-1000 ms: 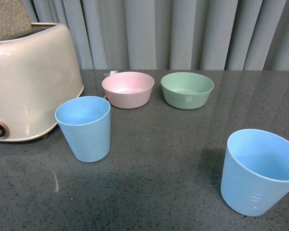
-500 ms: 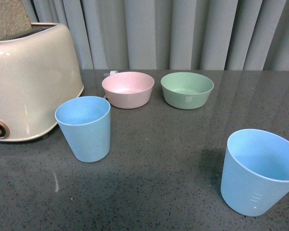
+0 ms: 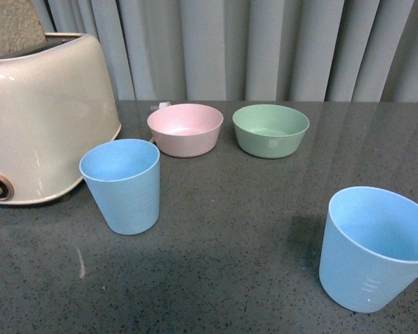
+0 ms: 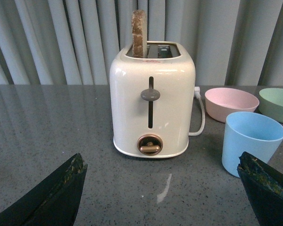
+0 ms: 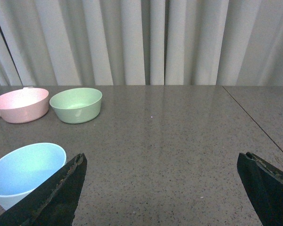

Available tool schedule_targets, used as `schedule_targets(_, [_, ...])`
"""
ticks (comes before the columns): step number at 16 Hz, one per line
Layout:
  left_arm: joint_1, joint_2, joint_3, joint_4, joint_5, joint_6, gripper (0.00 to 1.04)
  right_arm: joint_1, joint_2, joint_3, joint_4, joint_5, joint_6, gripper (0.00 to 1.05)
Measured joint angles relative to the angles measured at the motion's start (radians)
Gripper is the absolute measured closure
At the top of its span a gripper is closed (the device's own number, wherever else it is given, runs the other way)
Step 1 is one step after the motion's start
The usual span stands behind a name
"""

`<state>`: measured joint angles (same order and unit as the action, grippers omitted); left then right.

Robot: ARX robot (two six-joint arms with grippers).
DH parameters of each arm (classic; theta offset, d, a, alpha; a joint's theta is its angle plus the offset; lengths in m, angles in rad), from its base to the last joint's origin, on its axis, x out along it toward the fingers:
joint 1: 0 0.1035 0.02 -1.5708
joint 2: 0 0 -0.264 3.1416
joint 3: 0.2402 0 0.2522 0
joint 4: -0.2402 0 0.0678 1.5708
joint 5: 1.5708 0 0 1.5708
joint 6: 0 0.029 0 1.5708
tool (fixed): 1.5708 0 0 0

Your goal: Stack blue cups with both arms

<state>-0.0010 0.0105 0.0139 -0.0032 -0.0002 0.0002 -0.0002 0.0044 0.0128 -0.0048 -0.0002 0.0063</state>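
Two light blue cups stand upright and apart on the dark speckled table. One blue cup is at the left beside the toaster; it also shows in the left wrist view. The other blue cup is at the near right; it also shows in the right wrist view. Neither arm shows in the front view. My left gripper is open and empty above the table, facing the toaster, its cup beside one fingertip. My right gripper is open and empty, its cup just outside one fingertip.
A cream toaster with a slice of bread in it stands at the far left; it also shows in the left wrist view. A pink bowl and a green bowl sit at the back, before a grey curtain.
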Motion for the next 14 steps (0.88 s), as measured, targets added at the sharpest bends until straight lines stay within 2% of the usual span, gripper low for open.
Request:
schedule_targets(4, [0.000, 0.000, 0.000, 0.000, 0.000, 0.000, 0.07, 0.000, 0.000, 0.000, 0.000, 0.000, 0.000, 0.07])
schedule_targets(5, [-0.019, 0.016, 0.023, -0.093, -0.047, -0.002, 0.07, 0.000, 0.000, 0.000, 0.000, 0.000, 0.000, 0.07])
schedule_targets(6, [-0.089, 0.097, 0.071, -0.188, -0.142, -0.017, 0.07, 0.000, 0.000, 0.000, 0.000, 0.000, 0.001, 0.07])
schedule_targets(7, [-0.167, 0.149, 0.109, -0.191, -0.204, -0.019, 0.07, 0.000, 0.000, 0.000, 0.001, 0.000, 0.000, 0.07])
schedule_targets(9, [-0.240, 0.163, 0.178, -0.159, -0.256, -0.020, 0.07, 0.000, 0.000, 0.000, 0.000, 0.000, 0.000, 0.07])
schedule_targets(10, [-0.256, 0.177, 0.206, -0.145, -0.249, -0.019, 0.07, 0.000, 0.000, 0.000, 0.000, 0.000, 0.000, 0.07])
schedule_targets(11, [-0.235, 0.241, 0.216, -0.055, -0.196, -0.010, 0.07, 0.000, 0.000, 0.000, 0.000, 0.000, 0.000, 0.07])
schedule_targets(13, [-0.172, 0.499, 0.272, 0.187, -0.099, 0.031, 0.07, 0.000, 0.000, 0.000, 0.000, 0.000, 0.000, 0.07])
schedule_targets(14, [-0.170, 0.645, 0.328, 0.314, -0.025, 0.060, 0.07, 0.000, 0.000, 0.000, 0.000, 0.000, 0.000, 0.07])
